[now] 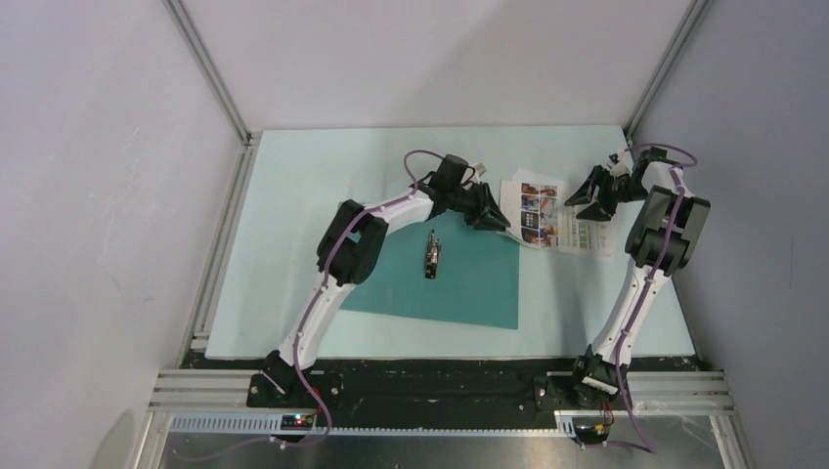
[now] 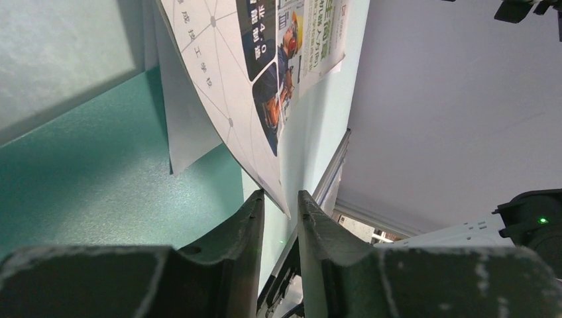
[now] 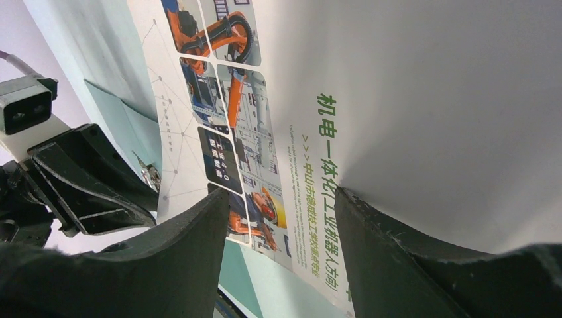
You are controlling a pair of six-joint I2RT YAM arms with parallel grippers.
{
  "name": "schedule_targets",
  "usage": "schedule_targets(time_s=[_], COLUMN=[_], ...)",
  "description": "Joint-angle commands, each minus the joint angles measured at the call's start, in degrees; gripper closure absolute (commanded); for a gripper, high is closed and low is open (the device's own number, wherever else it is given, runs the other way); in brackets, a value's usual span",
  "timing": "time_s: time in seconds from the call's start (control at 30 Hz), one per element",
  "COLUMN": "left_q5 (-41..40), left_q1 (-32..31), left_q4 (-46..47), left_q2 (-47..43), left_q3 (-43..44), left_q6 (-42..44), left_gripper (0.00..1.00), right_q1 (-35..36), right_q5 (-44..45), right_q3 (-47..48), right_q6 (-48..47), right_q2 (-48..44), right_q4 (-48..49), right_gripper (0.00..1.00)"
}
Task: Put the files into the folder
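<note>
- Left claw (image 2: 280,199) is a little open: a narrow gap stands between its two fingers, and the lifted edge of the brochure page (image 1: 547,220) comes down into this gap. I cannot see that the fingers press it.
- Right claw (image 3: 281,192) is wide open. Its fingertips (image 3: 344,195) rest on the brochure page, on both sides of the green heading, near the middle of the page.
- On the bench (image 1: 293,195) the teal-green folder (image 1: 469,283) lies flat and open, with its metal clip (image 1: 431,254) near the middle.
- Brochure page lies just beside the folder's far right corner and bends upward at the edge toward the folder.
- A second white sheet (image 2: 189,136) lies under the brochure page, and its corner lies over the folder.
</note>
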Motion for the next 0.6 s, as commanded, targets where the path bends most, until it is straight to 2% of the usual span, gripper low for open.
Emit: schedule_targets(time_s=[0.0,0.17,0.33,0.43,0.57], left_q5=[-0.7,-0.8,-2.8,-5.0,-7.7], left_q1=[-0.9,-1.2,-1.3,-1.4,-1.4], left_q4=[-0.8,-0.9,-1.5,-3.2,-6.1], left_q2=[-4.7,-4.7,-4.4,-4.2,-4.0], left_q3=[2.9,3.4,3.1,2.7,1.2], left_q6=[1.9,2.2,2.0,2.4,2.5], left_gripper=[0.7,0.71,0.71,0.64,0.62], right_q1=[0.6,0.9,5.2,7.0,7.3], right_q5=[3.5,0.9,-2.4,-2.4,-0.1], right_q3=[-1.2,-1.4,-1.3,-2.3,-4.5], right_q6=[-0.2,-0.3,-0.2,0.9,1.0], right_q2=[-1.3,-2.0,-4.3,-4.4,-3.4], right_q4=[-0.1,0.4,0.8,1.0,1.0], right_gripper=[0.35,0.35,0.35,0.34,0.34])
